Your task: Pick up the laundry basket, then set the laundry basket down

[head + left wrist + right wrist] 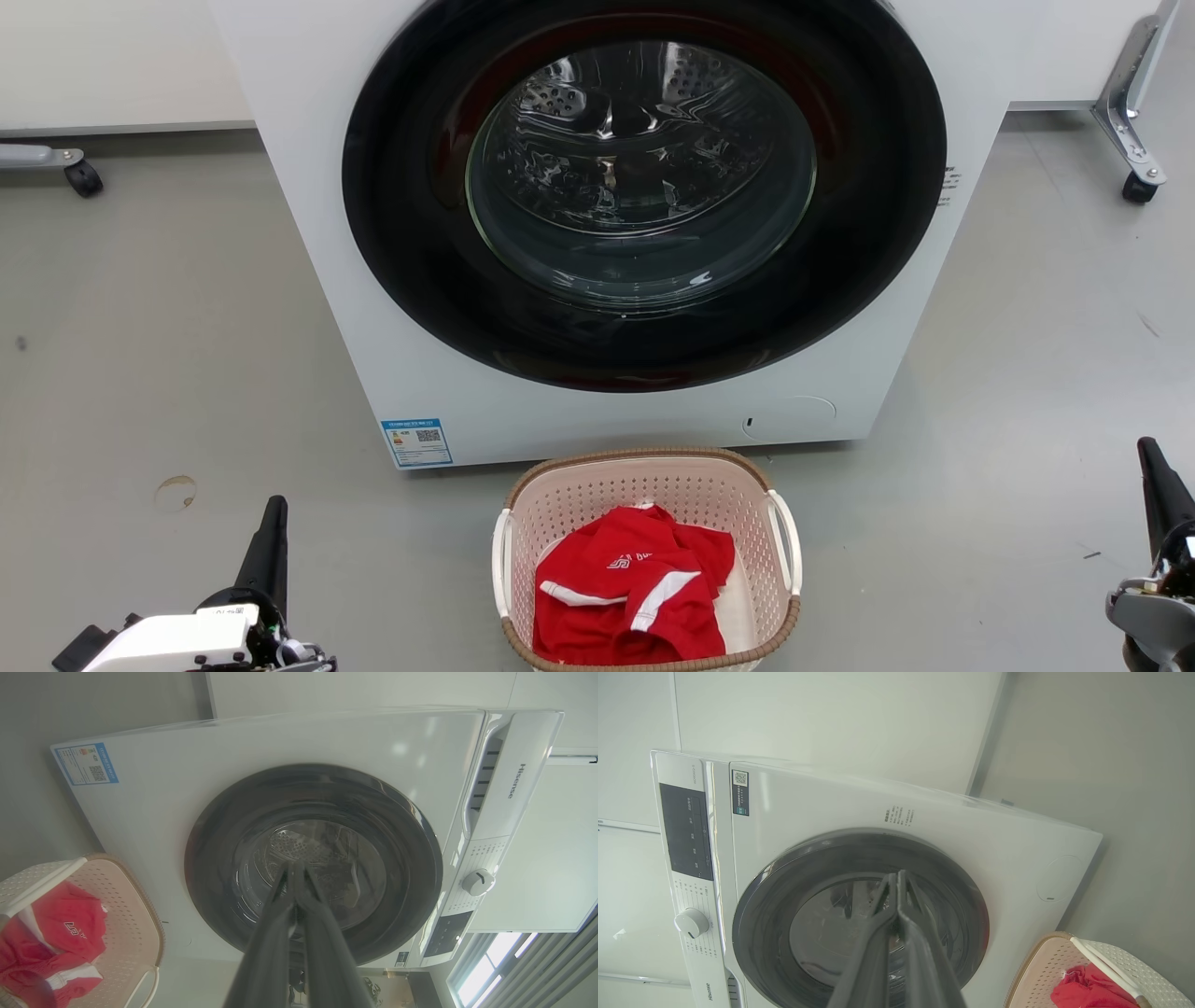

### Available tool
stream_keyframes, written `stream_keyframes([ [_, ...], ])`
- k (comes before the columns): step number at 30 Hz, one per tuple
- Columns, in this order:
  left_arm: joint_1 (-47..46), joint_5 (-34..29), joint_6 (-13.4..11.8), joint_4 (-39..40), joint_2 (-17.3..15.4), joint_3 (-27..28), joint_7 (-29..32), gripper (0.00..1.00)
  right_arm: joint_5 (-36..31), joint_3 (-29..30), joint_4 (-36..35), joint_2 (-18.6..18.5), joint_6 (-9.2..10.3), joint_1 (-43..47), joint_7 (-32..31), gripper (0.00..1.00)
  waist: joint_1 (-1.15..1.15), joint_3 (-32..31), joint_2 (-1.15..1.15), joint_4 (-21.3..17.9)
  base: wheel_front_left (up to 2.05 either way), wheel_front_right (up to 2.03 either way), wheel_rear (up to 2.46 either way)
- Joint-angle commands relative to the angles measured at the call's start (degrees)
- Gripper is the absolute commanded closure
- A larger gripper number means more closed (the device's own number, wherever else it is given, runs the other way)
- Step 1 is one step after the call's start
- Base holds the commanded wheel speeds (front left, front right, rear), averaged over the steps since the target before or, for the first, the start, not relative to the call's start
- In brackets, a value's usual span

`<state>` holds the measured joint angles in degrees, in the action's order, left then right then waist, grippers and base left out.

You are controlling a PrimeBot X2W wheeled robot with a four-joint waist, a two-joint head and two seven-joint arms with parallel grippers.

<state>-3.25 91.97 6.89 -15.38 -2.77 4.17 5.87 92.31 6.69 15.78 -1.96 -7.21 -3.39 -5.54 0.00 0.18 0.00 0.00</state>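
Pressing together, the jaws of the left gripper (274,515) were shut tight, with nothing between them. In the left wrist view, that left gripper (293,867) had its two dark fingers (273,938) meeting at the tips. The jaws of the right gripper (1154,469) were shut the same way and held nothing. In the right wrist view, the right gripper (896,876) pointed at the washer's round door (859,914).

Both grippers hung well above the gray floor (140,327), one on each side, well apart from the laundry basket (653,485).

The laundry basket stood upright on the floor between the two grippers, just in front of the bottom of the washer (289,159). It was pale pink with many small holes, a brown rim and a white handle (790,541) on each side. A red shirt (635,588) with white stripes lay crumpled inside it and covered most of the bottom.

The white washer stood behind the basket. Its round door had a dark ring and clear glass (639,177), with a shiny metal drum behind it. I could not tell if anything lay in the drum. A blue sticker (417,441) sat on the washer's lower left corner.
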Motion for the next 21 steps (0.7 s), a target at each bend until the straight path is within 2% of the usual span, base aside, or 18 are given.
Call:
stream_keyframes([
  [1, -2.9, 0.5, 0.6, 1.3, -0.4, 1.9, 0.3, 1.0, 0.3, -0.7, -1.8, -1.3, -0.28, -2.7, -0.5, 1.0, 0.0, 0.0, 0.0, 0.0, 0.0, 0.0, 0.0],
  [21, -2.9, 0.4, 0.6, 1.3, -0.4, 2.0, 0.4, 1.0, 0.2, -0.5, -1.8, -1.2, -0.28, -2.8, -0.6, 1.0, 0.0, 0.0, 0.0, 0.0, 0.0, 0.0, 0.0],
])
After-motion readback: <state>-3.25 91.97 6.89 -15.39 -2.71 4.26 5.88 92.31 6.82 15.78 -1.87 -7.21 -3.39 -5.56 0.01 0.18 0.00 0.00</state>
